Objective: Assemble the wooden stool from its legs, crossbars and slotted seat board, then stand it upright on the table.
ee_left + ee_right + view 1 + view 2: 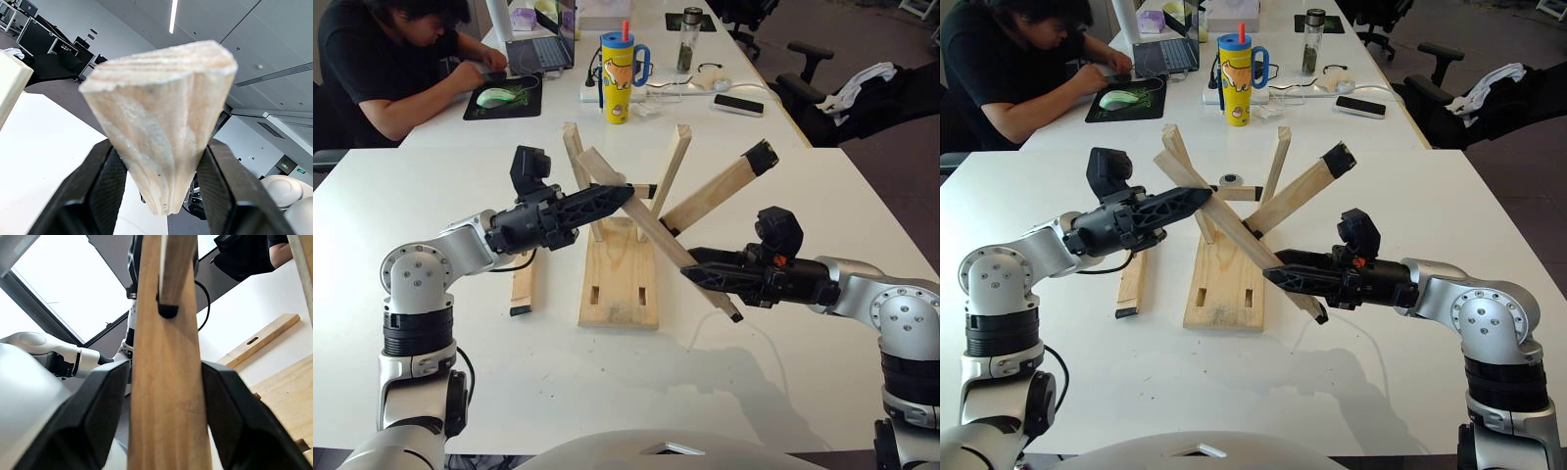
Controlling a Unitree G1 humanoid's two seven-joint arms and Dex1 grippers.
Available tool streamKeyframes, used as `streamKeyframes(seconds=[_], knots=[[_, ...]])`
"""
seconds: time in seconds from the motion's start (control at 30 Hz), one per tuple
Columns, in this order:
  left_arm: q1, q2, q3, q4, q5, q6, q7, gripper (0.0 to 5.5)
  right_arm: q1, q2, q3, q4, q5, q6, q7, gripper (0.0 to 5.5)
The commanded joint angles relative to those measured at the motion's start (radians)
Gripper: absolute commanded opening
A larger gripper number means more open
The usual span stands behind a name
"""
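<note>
stool part-built, one leg held by both grippers

l gripper [625, 193] clamped on upper end of leg [651, 228]; r gripper [687, 266] clamped lower down same leg. leg slants over seat board [617, 294], which lies flat on table [773, 392] w/ other legs [715, 191] leaning up from it. loose bar [523, 284] just beside board.

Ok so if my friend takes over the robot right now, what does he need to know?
Left pincer: shut on the top end of the slanted leg.
Right pincer: shut on the same leg, lower down.
Seat board: flat on the table, two slots showing.
Black-capped bar is joined to the held leg; two more sticks lean up over the board's far end; I cannot tell whether they are seated.
Loose bar: flat on the table, left of the board.
Done: part of the frame seems up.
Left: fit the held leg, add the loose bar, stand the stool upright.
</note>
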Motion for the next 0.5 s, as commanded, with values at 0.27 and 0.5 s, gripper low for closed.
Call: streamKeyframes(seconds=[0.27,0.5], knots=[[0.058,0.170,0.131,0.077,0.083,-0.004,-0.098,2.02,0.106,-0.072,0.068,-0.015,-0.234,-0.160,0.112,4.14],[0.038,0.327,0.198,0.153,0.127,0.017,-0.223,2.02,0.241,-0.055,0.407,0.007,-0.943,-0.808,0.060,4.21]])
